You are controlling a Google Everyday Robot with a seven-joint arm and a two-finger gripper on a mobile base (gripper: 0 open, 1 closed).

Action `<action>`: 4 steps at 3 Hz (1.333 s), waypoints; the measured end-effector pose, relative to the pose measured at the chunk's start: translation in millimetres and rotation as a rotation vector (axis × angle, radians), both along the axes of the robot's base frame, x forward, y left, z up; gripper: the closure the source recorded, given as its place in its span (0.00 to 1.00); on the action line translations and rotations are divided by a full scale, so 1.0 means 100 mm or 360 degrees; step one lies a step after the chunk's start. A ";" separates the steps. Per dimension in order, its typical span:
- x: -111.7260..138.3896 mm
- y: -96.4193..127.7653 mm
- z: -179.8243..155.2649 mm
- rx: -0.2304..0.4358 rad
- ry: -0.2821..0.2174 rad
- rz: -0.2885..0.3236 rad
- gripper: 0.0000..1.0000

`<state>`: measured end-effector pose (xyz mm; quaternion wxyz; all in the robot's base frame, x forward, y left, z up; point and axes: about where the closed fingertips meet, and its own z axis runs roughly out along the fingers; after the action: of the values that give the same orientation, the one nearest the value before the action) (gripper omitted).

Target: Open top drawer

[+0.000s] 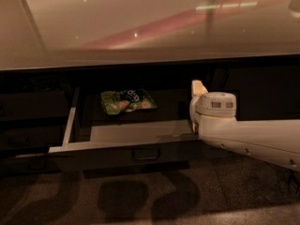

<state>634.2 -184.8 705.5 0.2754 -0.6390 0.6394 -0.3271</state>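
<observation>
The top drawer [108, 156] stands pulled out under the counter, its dark front with a small rectangular handle [146, 154] facing me and its pale rim edges showing. A green snack bag [127, 101] lies on the drawer's floor toward the back. My gripper [198, 89] is at the drawer's right side, above its right rim, with only one pale fingertip showing over the white wrist housing. The white arm reaches in from the lower right.
A glossy beige countertop [140, 27] overhangs the drawer. Dark closed cabinet fronts [33, 125] sit to the left and another dark panel [262, 90] to the right. A speckled floor [140, 200] lies below, with shadows on it.
</observation>
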 end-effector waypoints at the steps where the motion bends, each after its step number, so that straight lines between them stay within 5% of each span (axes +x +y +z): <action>1: 0.00 0.00 0.00 0.0000 0.0000 0.0000 0.00; 3: -0.51 -0.21 -0.15 0.0113 0.0091 -0.0013 0.00; 4: -0.86 -0.41 -0.22 0.0068 0.0103 -0.0067 0.00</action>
<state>547.9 -225.8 684.0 0.2613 -0.6296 0.6681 -0.2982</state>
